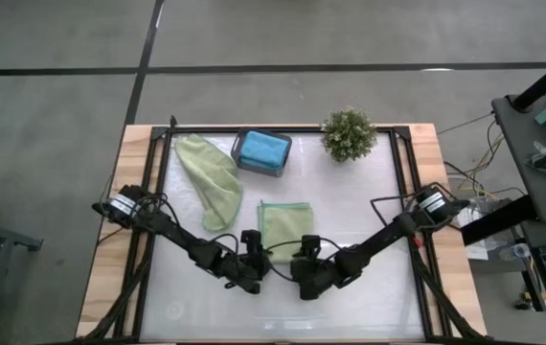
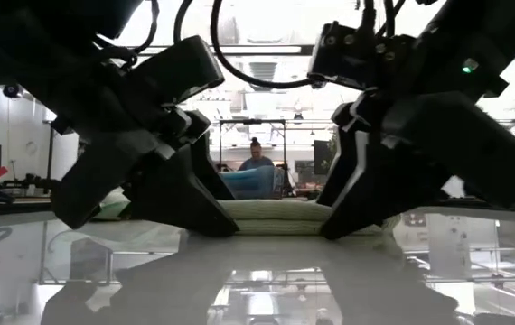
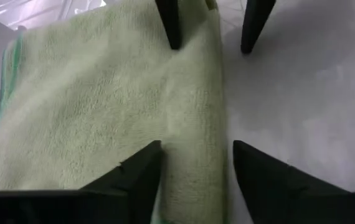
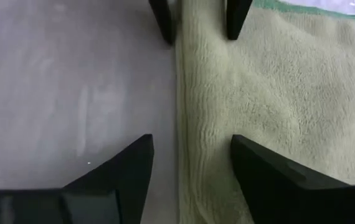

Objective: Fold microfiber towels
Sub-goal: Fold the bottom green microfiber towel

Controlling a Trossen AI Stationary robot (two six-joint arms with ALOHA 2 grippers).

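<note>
Sage-green and soft, the folded square microfiber towel (image 1: 284,227) is lying flat on the glossy white counter (image 1: 369,201), and both pincers are sitting at its near edge. The left pincer (image 1: 251,272) is hovering at the near left corner, its fingers (image 3: 137,180) spread apart with nothing between them but the towel's folded edge running underneath; one finger is over cloth, the other over bare counter. The right pincer (image 1: 304,278) is mirroring it at the near right corner, fingers (image 4: 261,174) likewise parted and empty, the towel's near edge passing straight between them.

So the towel is stretching away from both pincers toward the far side, its near hem running across from one pincer to the other. Each arm looks equally close to its own corner, which suits a two-handed lift-and-fold away, by my reckoning.

Beyond the left pincer, a second sage-green towel (image 1: 208,177) is lying rumpled and unfolded. A teal-blue folded towel (image 1: 261,149) is resting in the small dark grey tray (image 1: 240,161) farther off, beside a bushy green potted plant (image 1: 349,134).
</note>
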